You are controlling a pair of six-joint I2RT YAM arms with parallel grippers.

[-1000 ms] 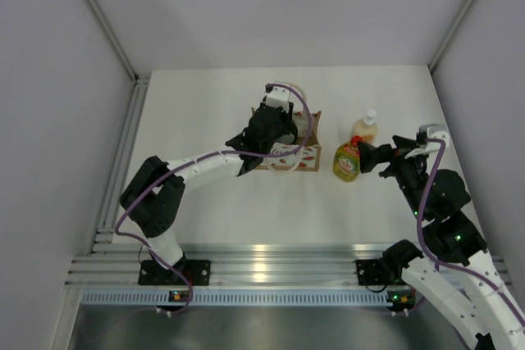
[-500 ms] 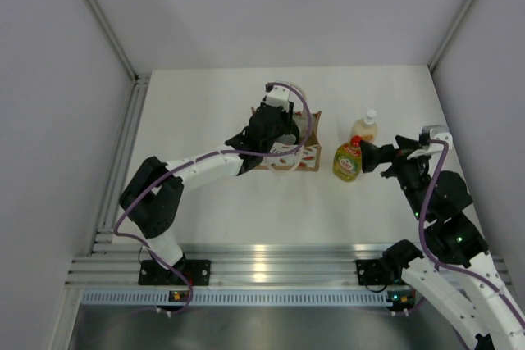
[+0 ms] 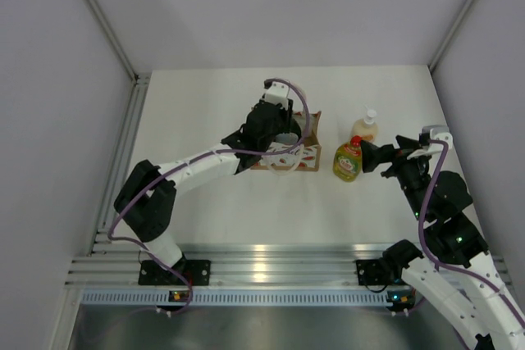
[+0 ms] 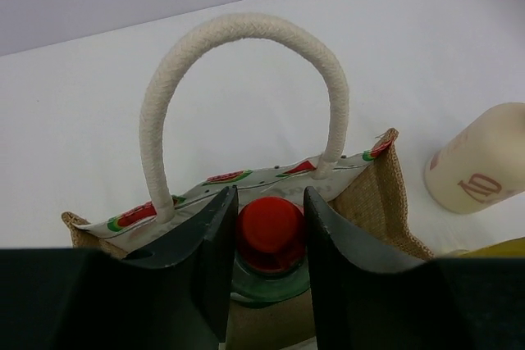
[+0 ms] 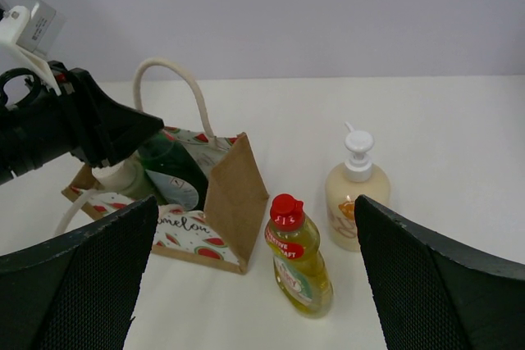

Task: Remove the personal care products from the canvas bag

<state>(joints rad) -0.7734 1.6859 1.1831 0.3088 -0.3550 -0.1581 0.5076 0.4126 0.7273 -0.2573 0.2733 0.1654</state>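
Position of dark green bottle [image 4: 264, 286], red cap? (RK)

Inside canvas bag [image 4: 385, 194], close under one pale rope handle [image 4: 246, 26] that stands up in an arch. Right wrist view: bottle leans in the bag mouth, shoulder above the rim, lower body hidden by the fabric. (ML)

Left fingers [image 4: 205, 252]? (RK)

Closed to cap width. One dark finger against each side of the red cap, so the bottle is gripped by its top. (ML)

Other products? (RK)

Two stand out on the tabletop [image 3: 205, 104], both upright, on the right-arm side of the bag. Yellow-green bottle [image 5: 299, 264], red cap, sits just beside the bag's tan end wall, with a gap. Cream pump bottle [image 5: 354, 194] is behind it, farther from the arm bases, near but apart. (ML)

Right fingers [image 5: 443, 284]? (RK)

Spread wide, holding nothing. Overhead view: they point at the yellow-green bottle from its right. Cannot tell whether the tips touch it. (ML)

Bag attitude? (RK)

Upright on the tabletop. White panel with watermelon slices and dark script faces the arm bases. (ML)
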